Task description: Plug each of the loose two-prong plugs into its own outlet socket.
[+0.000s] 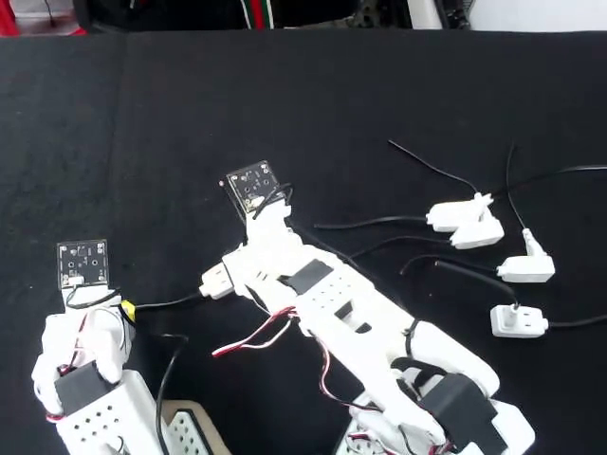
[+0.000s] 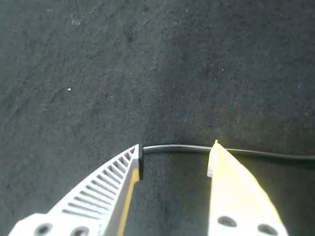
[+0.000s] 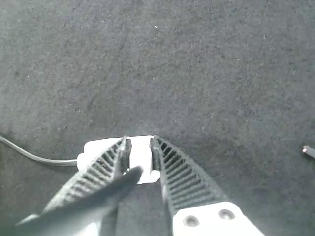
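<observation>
On the black table (image 1: 190, 114), the right gripper (image 3: 140, 139), left of centre, is pinched narrowly on a white plug (image 3: 141, 155). The left gripper (image 2: 174, 150), near left, gapes wide astride a black cable (image 2: 172, 146), holding nothing. 4 white connectors (image 1: 517, 320) lie right.

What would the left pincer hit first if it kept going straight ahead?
Probably the thin black cable crossing at the open tips of the left pincer, then the black tabletop; depth is unclear.

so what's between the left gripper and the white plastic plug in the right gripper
Just the thin black cable trailing from that plug across black cloth, in the high view.
</observation>
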